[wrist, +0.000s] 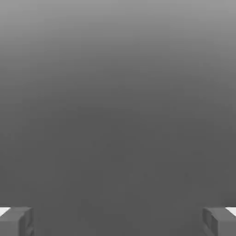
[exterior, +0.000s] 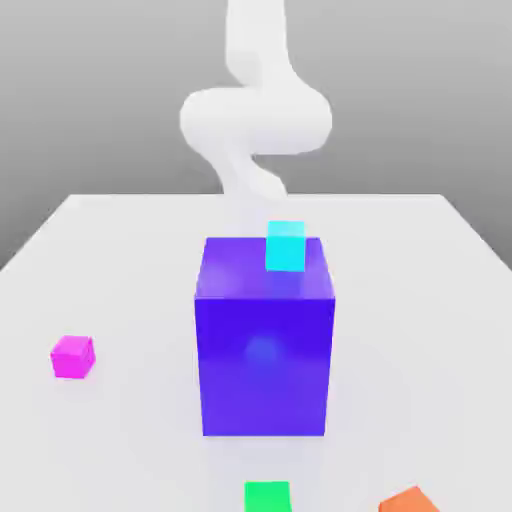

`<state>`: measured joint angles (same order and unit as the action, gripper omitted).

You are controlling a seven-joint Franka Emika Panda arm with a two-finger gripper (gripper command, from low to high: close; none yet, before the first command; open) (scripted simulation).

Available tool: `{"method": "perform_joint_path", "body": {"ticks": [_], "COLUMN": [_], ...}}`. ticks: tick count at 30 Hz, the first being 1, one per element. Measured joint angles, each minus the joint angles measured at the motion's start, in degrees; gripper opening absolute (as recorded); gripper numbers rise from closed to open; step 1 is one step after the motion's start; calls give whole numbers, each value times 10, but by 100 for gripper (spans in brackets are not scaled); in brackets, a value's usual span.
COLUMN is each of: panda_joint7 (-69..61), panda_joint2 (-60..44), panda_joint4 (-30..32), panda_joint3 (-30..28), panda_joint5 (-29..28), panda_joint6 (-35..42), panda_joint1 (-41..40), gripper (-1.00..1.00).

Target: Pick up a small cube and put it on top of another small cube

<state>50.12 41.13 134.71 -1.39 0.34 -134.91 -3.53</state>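
The small magenta cube rests on the white table at the exterior view's left. The small green cube lies at the near edge, just in front of the big blue-violet cube. The white arm rises behind the big cube, far from both small cubes. In the hand view my gripper is open, its two grey fingertips spread wide apart with nothing between them against a plain grey background.
A small cyan cube sits on top of the big blue-violet cube, near its far edge. A small orange cube lies at the near edge toward the exterior view's right.
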Motion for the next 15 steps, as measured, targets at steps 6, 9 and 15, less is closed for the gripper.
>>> {"method": "perform_joint_path", "body": {"ticks": [6, 9, 15], "panda_joint7": [119, 177, 291], "panda_joint2": [-133, -196, -320], "panda_joint4": [78, 115, 189], "panda_joint3": [-39, -59, -104], "panda_joint5": [8, 11, 15], "panda_joint6": [-86, -127, -208], "panda_joint1": [-95, -139, -220], "gripper": [0, 0, 0]}}
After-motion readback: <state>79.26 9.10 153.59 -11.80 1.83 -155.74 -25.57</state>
